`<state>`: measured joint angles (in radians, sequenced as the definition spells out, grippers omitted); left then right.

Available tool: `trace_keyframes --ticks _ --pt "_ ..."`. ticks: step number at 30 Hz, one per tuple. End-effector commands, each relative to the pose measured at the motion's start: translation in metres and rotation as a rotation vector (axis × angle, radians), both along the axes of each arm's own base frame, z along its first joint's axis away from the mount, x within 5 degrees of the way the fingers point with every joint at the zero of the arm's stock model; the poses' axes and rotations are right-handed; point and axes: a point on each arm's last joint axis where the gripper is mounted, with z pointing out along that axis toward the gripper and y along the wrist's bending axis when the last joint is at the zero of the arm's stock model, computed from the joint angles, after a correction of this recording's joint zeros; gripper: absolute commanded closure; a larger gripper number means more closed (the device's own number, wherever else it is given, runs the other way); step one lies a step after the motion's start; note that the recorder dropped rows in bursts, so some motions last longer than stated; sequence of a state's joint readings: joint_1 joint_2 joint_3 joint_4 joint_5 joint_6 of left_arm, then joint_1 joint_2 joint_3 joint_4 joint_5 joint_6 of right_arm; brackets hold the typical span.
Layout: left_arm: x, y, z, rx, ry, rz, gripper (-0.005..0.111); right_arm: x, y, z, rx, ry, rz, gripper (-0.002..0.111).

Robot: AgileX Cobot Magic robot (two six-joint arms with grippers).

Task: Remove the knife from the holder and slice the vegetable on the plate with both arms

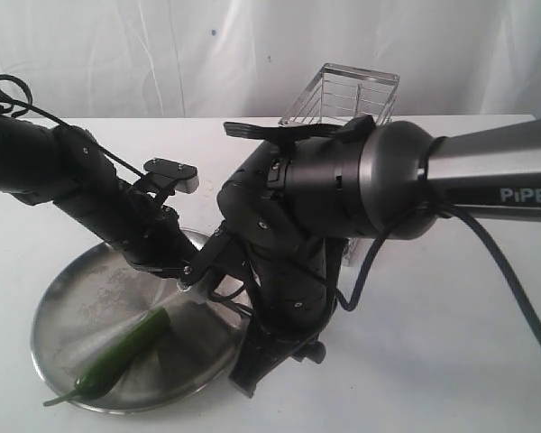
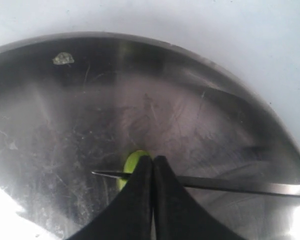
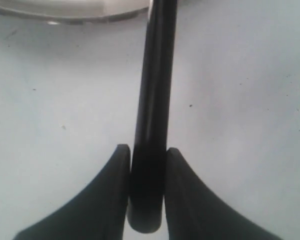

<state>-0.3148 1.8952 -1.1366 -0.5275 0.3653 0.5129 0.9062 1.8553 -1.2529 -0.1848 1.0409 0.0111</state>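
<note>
Slicing: knife (image 2: pixel 230 184) is crossing the vegetable (image 2: pixel 131 162); push down slowly.
Right gripper (image 3: pixel 146 155): is gripping the knife handle; hold it straight.
Left gripper (image 2: pixel 153 161): pinched shut, is resting on the vegetable.

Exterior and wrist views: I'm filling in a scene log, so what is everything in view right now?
plate: one, shiny steel, on the table, left in the exterior view.
vegetable: one, green, lying on the plate.
knife: one, black, blade across the plate by the vegetable.
holder: one, steel wire, on the table, at the back.
table: one, white, under everything.
left gripper: one, black, shut, tips over the vegetable.
right gripper: one, black, shut on the knife's handle.
</note>
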Motion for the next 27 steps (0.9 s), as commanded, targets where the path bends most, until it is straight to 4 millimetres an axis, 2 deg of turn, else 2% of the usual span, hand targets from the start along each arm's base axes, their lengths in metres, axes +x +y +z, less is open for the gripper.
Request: trace_keyframes --ticks 1,12,19,24,27 --pt "-0.005 0.001 -0.022 0.050 0.064 -0.043 0.107 -0.002 -0.004 0.005 -0.025 0.026 0.024 0.108" --pt "-0.005 0.001 -0.022 0.050 0.056 -0.040 0.107 -0.002 -0.009 0.005 -0.085 0.028 0.054 0.108" --pt "-0.005 0.001 -0.022 0.050 0.056 -0.040 0.107 0.004 0.001 0.010 -0.016 -0.020 0.073 0.108" --pt "-0.006 0.000 -0.022 0.047 0.070 -0.044 0.107 0.014 0.013 -0.002 -0.032 0.000 0.094 0.108" --pt "-0.006 0.000 -0.023 0.047 0.074 -0.046 0.107 0.017 0.015 0.001 -0.034 -0.019 0.101 0.108"
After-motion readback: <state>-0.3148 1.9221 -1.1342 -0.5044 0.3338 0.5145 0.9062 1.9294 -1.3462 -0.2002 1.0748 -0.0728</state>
